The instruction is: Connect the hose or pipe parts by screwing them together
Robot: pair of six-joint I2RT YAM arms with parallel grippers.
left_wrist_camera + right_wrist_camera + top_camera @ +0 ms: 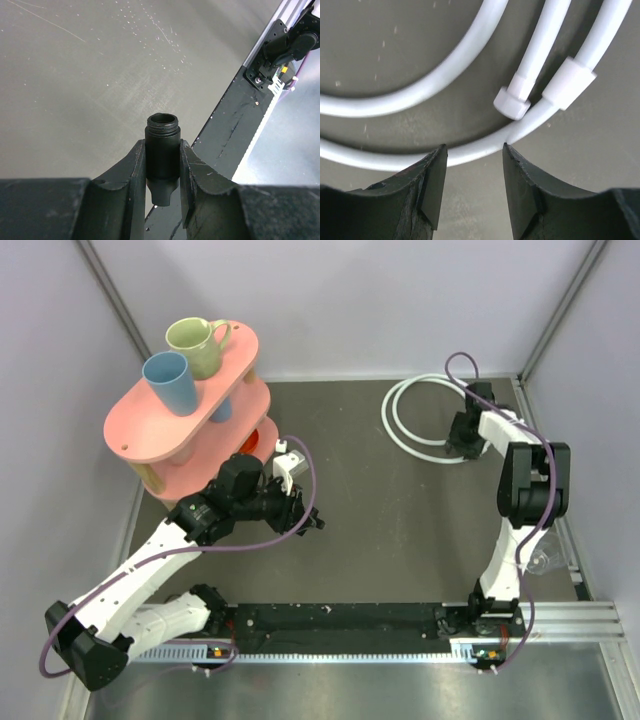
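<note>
My left gripper is shut on a small black connector, held by its body with its threaded open end pointing away from the wrist. In the top view this gripper hovers left of the table's middle. The white hose lies coiled at the back right. My right gripper hangs over the coil's right side. In the right wrist view its jaws stand open with a strand of hose lying across just beyond the fingertips. A white end nut and a white sleeve lie just past them.
A pink three-tier shelf stands at the back left, carrying a green mug and a blue cup. A black base rail runs along the near edge. Purple cables loop off both arms. Walls close in the table's sides.
</note>
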